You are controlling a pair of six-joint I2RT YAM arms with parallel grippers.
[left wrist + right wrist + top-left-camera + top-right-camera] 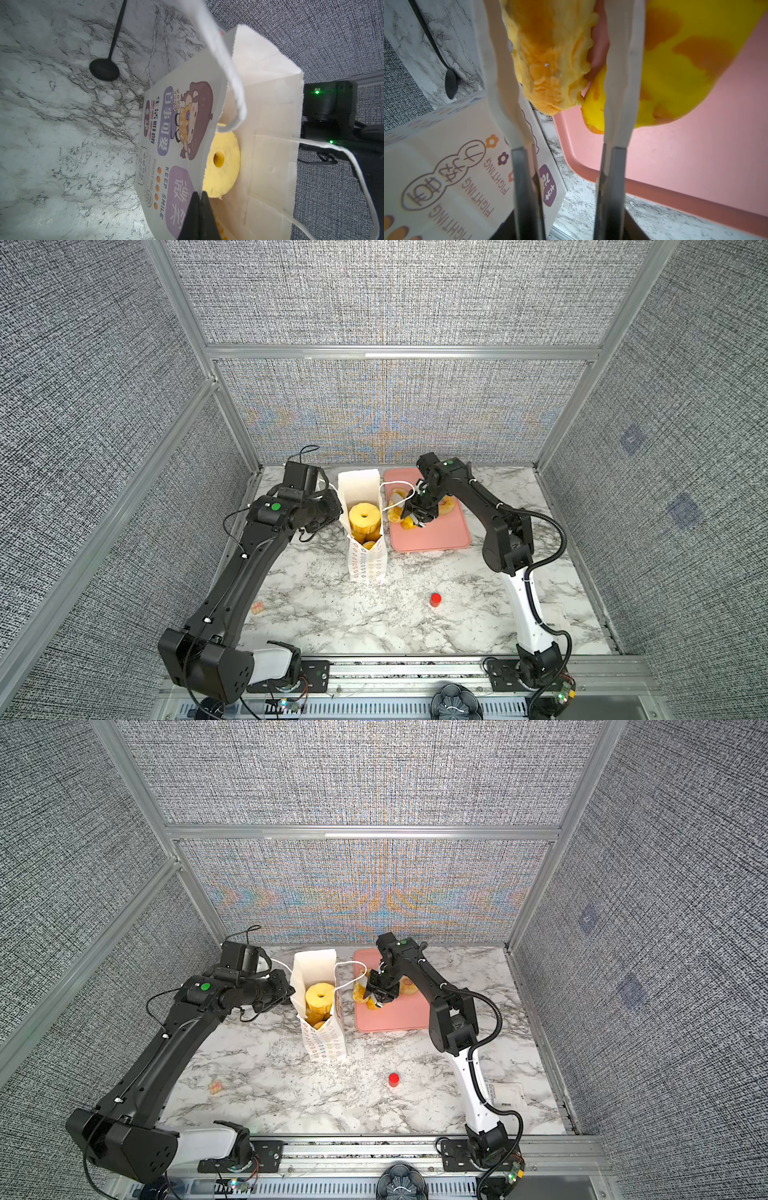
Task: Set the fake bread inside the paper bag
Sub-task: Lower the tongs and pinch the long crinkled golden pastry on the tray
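Observation:
The paper bag [365, 568] [326, 1044] stands upright mid-table with its mouth open. A yellow ring cake [365, 516] [222, 166] lies on other fake bread inside it. My left gripper [199, 194] is shut on the bag's left rim. My right gripper [409, 514] [556, 20] hangs over the pink tray [436, 535], its white fingers [620, 83] either side of a textured orange pastry [550, 62]. The pastry touches one finger; a thin gap shows at the other, and the tips are cut off. A smooth yellow loaf [695, 62] lies beside it.
One bag handle [399, 487] loops toward the right gripper. A small red cylinder [435, 599] stands on the marble in front. A small coloured cube [257, 607] lies near the left arm. A black spoon [105, 69] lies behind the bag. Woven walls close three sides.

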